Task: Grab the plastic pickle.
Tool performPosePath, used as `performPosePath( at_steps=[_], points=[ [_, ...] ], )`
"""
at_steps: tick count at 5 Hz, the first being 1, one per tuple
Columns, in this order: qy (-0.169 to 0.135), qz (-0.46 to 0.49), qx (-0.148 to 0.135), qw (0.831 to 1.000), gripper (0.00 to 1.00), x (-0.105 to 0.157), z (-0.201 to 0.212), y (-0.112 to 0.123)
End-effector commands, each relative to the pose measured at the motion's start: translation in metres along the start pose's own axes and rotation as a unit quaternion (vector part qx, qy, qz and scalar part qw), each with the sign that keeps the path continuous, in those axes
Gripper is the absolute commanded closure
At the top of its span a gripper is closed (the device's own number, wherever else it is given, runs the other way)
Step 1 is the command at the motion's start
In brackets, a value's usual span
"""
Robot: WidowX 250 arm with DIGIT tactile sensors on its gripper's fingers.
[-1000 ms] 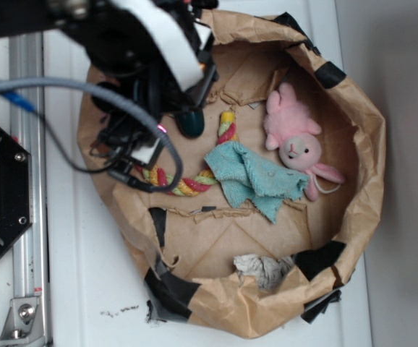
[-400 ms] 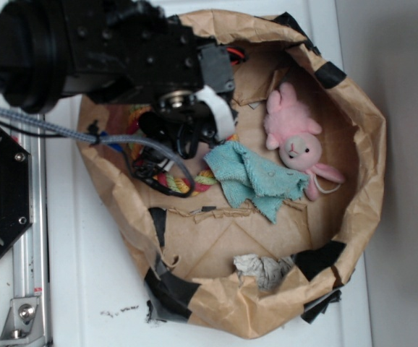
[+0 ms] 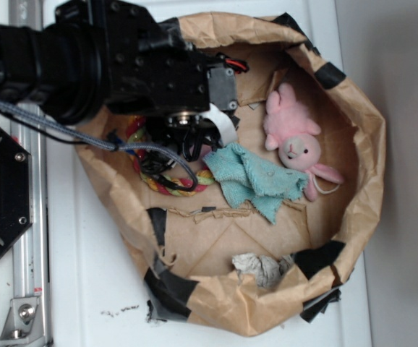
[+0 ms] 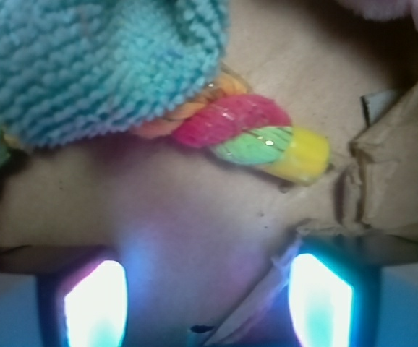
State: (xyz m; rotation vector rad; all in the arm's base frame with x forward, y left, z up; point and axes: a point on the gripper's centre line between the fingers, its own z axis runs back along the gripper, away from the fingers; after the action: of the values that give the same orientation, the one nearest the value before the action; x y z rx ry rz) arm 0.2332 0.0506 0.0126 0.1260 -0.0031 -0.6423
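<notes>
White tabletop (image 3: 86, 289) is carrying a rolled-down brown paper bag (image 3: 368, 144) w/ black tape patches; all the toys are lying inside it. Over the last sec the arm (image 3: 108, 65) is swinging across and dropping lower over the bag's upper-left part, so it's now covering the spot where the plastic pickle was showing a sec ago, just beside the yellow end of the rope ring (image 3: 167, 184).

Right now the pickle isn't showing in either view; prob. it's sitting under the wrist, but can't confirm.

Wrist view: pincer (image 4: 209, 289) is standing spread, both fingers (image 4: 93, 300) glowing at the bottom edge w/ only bare paper floor between them. Rope end and teal cloth (image 3: 252, 173) are lying just ahead. Pink bunny (image 3: 296, 137) is resting well to the right, untouched.

Judgement: approach is nearly done but nothing is being gripped yet. Target seems to be sitting off-centre or below the cam's view, so a small re-aim before closing looks needed, else it risks pinching rope or cloth.
</notes>
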Motion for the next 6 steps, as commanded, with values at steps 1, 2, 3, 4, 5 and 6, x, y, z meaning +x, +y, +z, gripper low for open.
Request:
performPosePath(
  at_steps=[1, 2, 3, 4, 5, 6],
  points=[
    [-0.022, 0.011, -0.006, 1.0, 1.0, 0.003, 0.01, -0.006],
    [-0.034, 0.024, -0.008, 0.999, 1.0, 0.001, 0.016, -0.003],
    [-0.084, 0.051, -0.005, 0.995, 0.61, -0.008, 0.047, 0.007],
    [-0.108, 0.121, 0.001, 0.987, 0.0, -0.033, 0.075, 0.024],
    [-0.061, 0.24, -0.001, 0.969, 0.0, -0.048, 0.07, 0.028],
    [-0.027, 0.353, 0.019, 0.935, 0.0, -0.046, 0.063, 0.019]
  ],
)
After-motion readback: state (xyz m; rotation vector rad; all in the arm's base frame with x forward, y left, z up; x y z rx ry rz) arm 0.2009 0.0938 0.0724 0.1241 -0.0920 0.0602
